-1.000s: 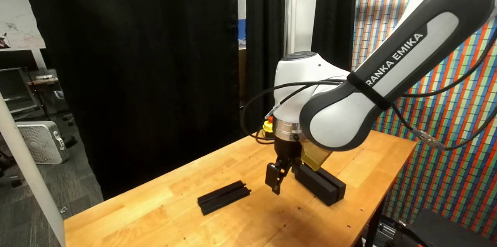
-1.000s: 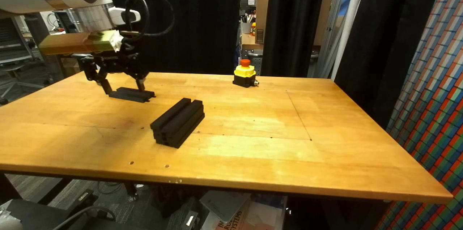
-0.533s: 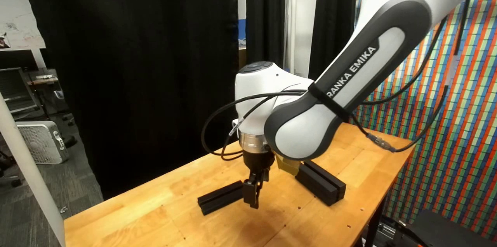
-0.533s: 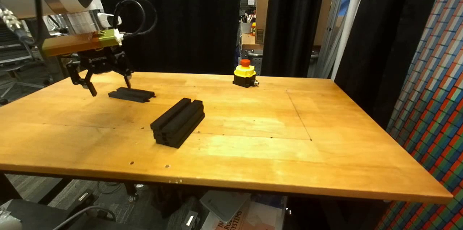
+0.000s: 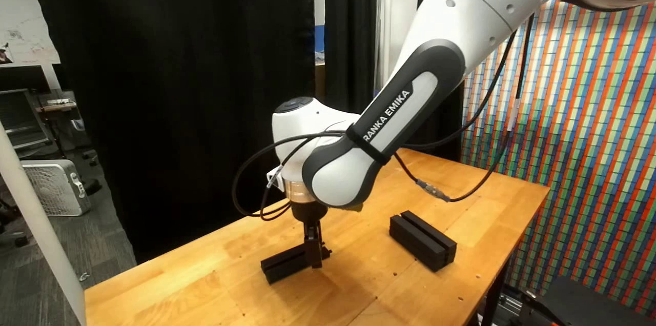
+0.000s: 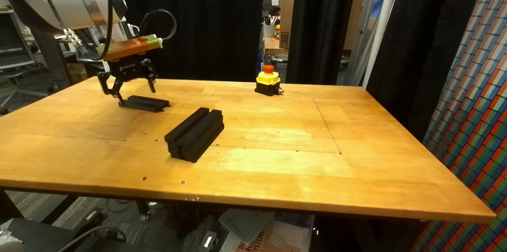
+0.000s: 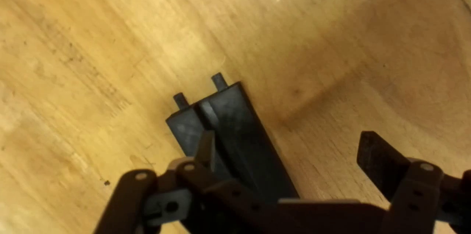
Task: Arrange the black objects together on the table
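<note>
A low black object [image 6: 144,104] with a lengthwise groove lies flat on the wooden table [image 6: 277,125]. Two short pegs stick out of one end of this black object [image 7: 235,116] in the wrist view. My gripper [image 7: 287,142] hangs over its side with jaws wide apart and nothing between them. One finger [image 7: 206,149] overlaps the grooved piece from above, while the opposite finger [image 7: 379,160] is over bare wood. In an exterior view the gripper [image 5: 313,259] hides part of that piece. Apart from it stands a block of several stacked black bars [image 6: 196,135], also grooved on top.
A yellow-and-red button [image 6: 268,79] on a black base stands at the table's back; the arm hides it in an exterior view. Black curtains [image 5: 205,110] hang behind the table. A cable loop [image 5: 246,177] swings beside the wrist.
My arm has travelled from between the stack and the lone grooved piece to above that piece, turning somewhat. The jaws have stayed open. Neither the stack nor the lone piece has moved.
</note>
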You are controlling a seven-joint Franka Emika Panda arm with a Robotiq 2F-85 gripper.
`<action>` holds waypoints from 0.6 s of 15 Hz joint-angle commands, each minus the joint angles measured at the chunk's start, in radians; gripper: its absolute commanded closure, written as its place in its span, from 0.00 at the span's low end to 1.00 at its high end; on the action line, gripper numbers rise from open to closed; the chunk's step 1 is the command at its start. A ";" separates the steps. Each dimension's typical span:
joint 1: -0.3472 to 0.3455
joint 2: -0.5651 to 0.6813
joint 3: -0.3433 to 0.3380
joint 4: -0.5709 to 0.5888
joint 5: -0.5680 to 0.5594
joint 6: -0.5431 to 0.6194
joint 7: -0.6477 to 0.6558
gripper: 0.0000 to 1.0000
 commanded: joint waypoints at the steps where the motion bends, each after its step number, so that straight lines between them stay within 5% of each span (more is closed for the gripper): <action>1: 0.022 0.096 -0.011 0.132 -0.040 -0.052 -0.140 0.00; 9: -0.001 0.188 0.005 0.226 -0.006 -0.051 -0.309 0.00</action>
